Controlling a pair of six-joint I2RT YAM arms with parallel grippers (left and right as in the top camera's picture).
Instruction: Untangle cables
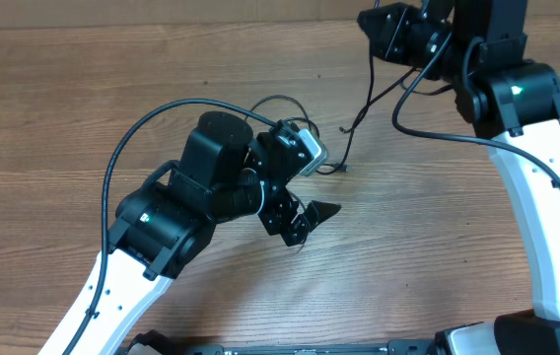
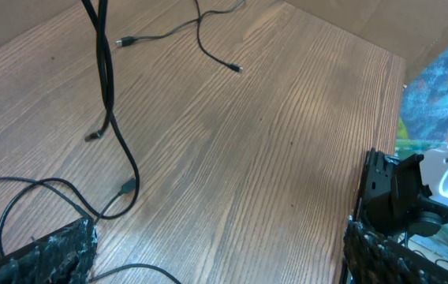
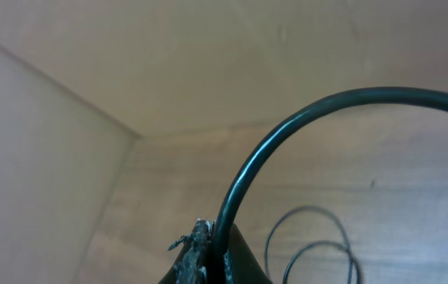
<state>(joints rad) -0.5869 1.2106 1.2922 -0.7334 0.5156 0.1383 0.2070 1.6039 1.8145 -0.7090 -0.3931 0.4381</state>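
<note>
A wood-grain table (image 1: 83,89) fills my overhead view, with plain brown walls (image 3: 42,142) beyond it. The cables (image 1: 364,99) lie on the far middle of the table, between the two arms. My right gripper (image 3: 200,252), at the far right, has its fingers pressed together on one cord, which arcs up out of the tips and off to the right in that wrist's view. From above, that cord drops from the gripper toward the near side, its long line running far to near, and ends in a small plug (image 1: 345,169); I can't make out which way the plug points. My left gripper (image 1: 310,222) sits just near of that plug, fingers spread wide with nothing between them. Through the left wrist camera a cord runs from the far edge toward me, left of the middle of the gap, then curls toward the left finger (image 2: 50,248). A slack loop passes right beside that finger; I can't tell whether it touches. Two more plug ends lie farther off, well apart from both fingers.
</note>
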